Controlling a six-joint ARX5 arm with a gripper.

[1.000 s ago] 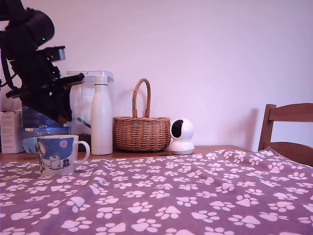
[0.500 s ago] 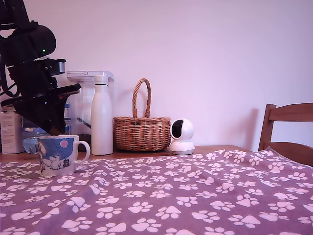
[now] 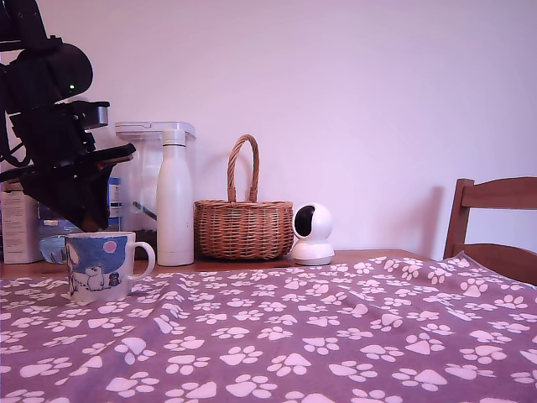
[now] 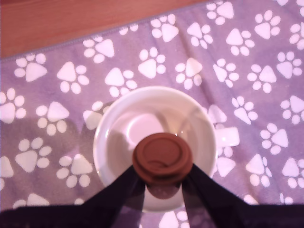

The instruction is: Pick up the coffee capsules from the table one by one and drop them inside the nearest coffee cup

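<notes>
Brown coffee capsule (image 4: pixel 162 158) is hanging clamped in the gripper (image 4: pixel 162 176) over the white mug (image 4: pixel 107 142) mid-frame, likely needing only release.

The gripper (image 3: pixel 91 220) points steeply down, tilted, with the black arm (image 3: pixel 50 92) folded directly above it. Its two dark fingers (image 4: pixel 124 190) are closed against opposite sides of a brown coffee capsule (image 4: pixel 162 159) gripped between them; their tips appear to sit under its rim, though shadow blurs them.
</notes>
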